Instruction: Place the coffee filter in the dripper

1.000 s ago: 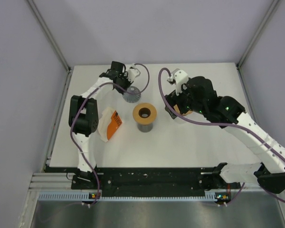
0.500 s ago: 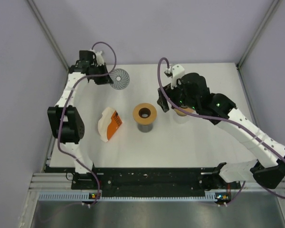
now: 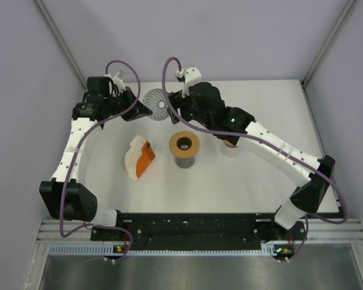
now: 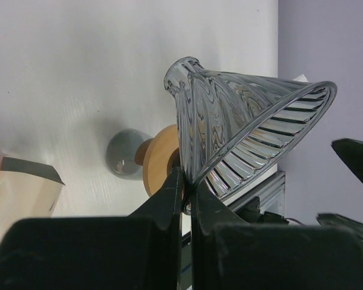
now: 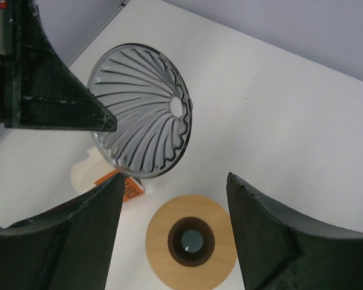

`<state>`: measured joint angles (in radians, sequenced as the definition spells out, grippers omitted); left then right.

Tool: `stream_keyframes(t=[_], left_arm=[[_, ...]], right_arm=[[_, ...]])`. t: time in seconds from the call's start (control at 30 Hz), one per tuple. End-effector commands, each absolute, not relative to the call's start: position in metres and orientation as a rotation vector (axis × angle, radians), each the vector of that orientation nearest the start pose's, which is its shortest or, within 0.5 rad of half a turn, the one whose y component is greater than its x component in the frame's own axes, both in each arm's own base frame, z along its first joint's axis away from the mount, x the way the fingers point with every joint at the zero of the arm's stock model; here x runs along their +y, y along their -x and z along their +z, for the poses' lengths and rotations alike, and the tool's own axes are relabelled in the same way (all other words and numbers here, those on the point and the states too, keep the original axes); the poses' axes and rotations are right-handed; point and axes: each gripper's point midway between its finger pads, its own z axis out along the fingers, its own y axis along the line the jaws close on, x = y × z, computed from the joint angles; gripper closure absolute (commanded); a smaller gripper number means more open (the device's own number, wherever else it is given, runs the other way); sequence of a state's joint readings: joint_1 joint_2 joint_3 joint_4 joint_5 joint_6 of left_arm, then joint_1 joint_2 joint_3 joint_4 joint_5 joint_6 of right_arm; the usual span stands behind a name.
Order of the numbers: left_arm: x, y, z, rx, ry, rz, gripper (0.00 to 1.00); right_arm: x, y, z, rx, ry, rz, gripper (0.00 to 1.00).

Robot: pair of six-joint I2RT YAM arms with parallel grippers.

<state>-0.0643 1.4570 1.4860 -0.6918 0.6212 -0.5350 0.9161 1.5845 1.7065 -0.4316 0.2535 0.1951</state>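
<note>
My left gripper is shut on the rim of a clear ribbed glass dripper and holds it in the air on its side, above the back of the table, a little left of centre. In the left wrist view the left gripper pinches the dripper at its rim. My right gripper is open and empty, just right of the dripper. In the right wrist view the right gripper faces the dripper's open mouth. The white filter pack with an orange label lies on the table.
A wooden ring on a grey base stands mid-table; it also shows in the right wrist view and the left wrist view. A tan object sits partly hidden under the right arm. Metal frame posts rise at the back corners.
The left gripper has lifted the dripper off the table and turned it on its side. The right gripper has swung left from beside the wooden ring to next to the dripper.
</note>
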Motion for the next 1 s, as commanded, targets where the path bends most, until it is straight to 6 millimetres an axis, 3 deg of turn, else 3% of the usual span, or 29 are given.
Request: stream_keyframes(t=[0.0,0.23,0.33,0.47,0.53,0.57,0.67,0.73,0.83,0.97], left_arm=[[-0.152,-0.344,0.322,2.192,0.171,-1.134,1.00],[-0.162,-0.325,0.329,2.189,0.134,-1.199,1.00],[-0.169,-0.317,0.332,2.187,0.093,-1.212,1.00],[-0.173,-0.310,0.336,2.177,0.047,-1.226,1.00],[-0.172,-0.309,0.339,2.167,-0.002,-1.201,1.00],[-0.171,-0.310,0.342,2.162,-0.027,-1.179,0.93],[-0.158,-0.317,0.352,2.136,-0.089,-1.024,0.44],[-0.152,-0.319,0.357,2.111,-0.122,-0.958,0.27],[-0.152,-0.318,0.359,2.084,-0.160,-0.949,0.23],[-0.159,-0.319,0.345,2.101,-0.144,-1.013,0.22]], right_arm=[[0.361,-0.344,0.371,1.786,0.393,0.442,0.34],[0.386,-0.350,0.359,1.797,0.498,0.459,0.51],[0.389,-0.356,0.354,1.812,0.500,0.431,0.67],[0.383,-0.361,0.347,1.847,0.488,0.387,1.00],[0.377,-0.361,0.343,1.880,0.489,0.401,1.00],[0.375,-0.359,0.339,1.910,0.501,0.435,1.00],[0.362,-0.355,0.327,1.997,0.518,0.522,1.00],[0.352,-0.348,0.318,2.056,0.546,0.521,1.00],[0.348,-0.327,0.304,2.142,0.632,0.568,1.00],[0.349,-0.308,0.285,2.231,0.720,0.701,1.00]])
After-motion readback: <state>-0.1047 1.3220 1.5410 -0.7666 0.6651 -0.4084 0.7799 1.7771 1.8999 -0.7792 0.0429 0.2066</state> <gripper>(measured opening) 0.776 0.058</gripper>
